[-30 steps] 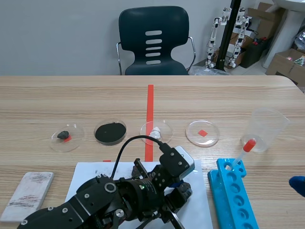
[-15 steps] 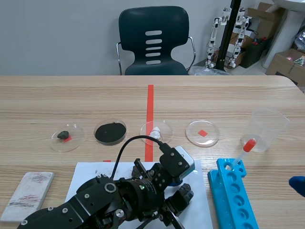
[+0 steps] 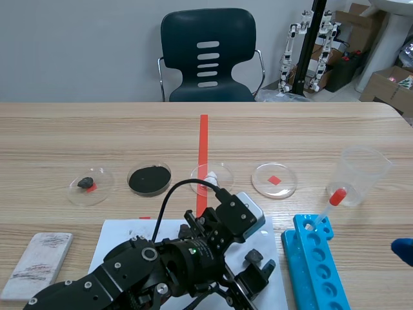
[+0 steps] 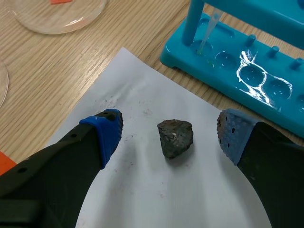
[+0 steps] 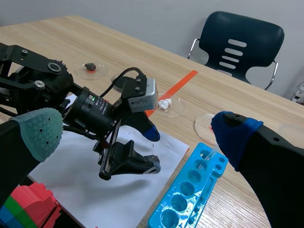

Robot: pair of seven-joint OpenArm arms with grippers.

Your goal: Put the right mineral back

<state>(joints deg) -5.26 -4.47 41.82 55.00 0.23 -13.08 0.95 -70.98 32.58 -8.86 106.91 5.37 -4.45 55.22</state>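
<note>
A dark grey mineral (image 4: 175,137) lies loose on the white paper (image 4: 142,190), between the fingers of my left gripper (image 4: 170,128), which is open and touches nothing. In the scene view the left gripper (image 3: 257,247) hangs low over the paper's right part and the mineral shows between its fingers. An empty petri dish (image 3: 274,179) with a red mark stands beyond it, to the right of the tape line. My right gripper (image 5: 137,130) is open and holds nothing; only a blue pad (image 3: 404,250) of it shows at the scene's right edge.
Other dishes stand in the row: a dark stone (image 3: 85,183), black powder (image 3: 150,179), white pieces (image 3: 210,175). A blue tube rack (image 3: 316,258) with a red-capped dropper (image 3: 330,204) flanks the paper. A clear cup (image 3: 361,174), a grey plate (image 3: 35,258) and coloured blocks (image 5: 28,204) lie around.
My left gripper's fingers have spread from nearly together to about half open. The arm has lifted a little. Nothing else moved.
</note>
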